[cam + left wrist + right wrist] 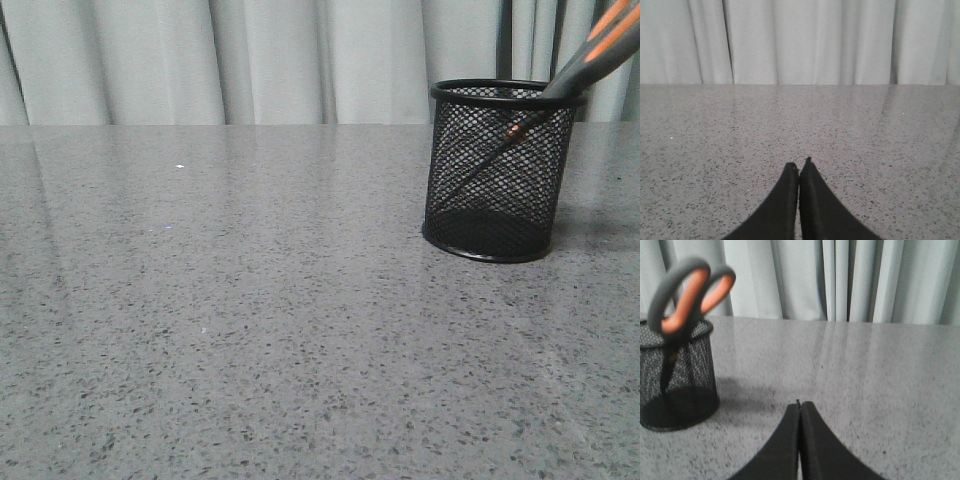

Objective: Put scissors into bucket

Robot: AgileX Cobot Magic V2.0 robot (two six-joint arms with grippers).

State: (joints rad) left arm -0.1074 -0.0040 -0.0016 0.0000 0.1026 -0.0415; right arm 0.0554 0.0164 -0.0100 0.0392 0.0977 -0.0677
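Scissors (pixel 686 295) stand blades-down inside the mesh bucket (pixel 497 175), so both grippers, left (pixel 799 167) and right (pixel 800 407), pinched closed on nothing, should simply keep clear of them.

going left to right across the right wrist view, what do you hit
scissors standing blades-down in the bucket → right pincer, shut, over bare table. The scissors and bucket overlap, so they count as one stop.
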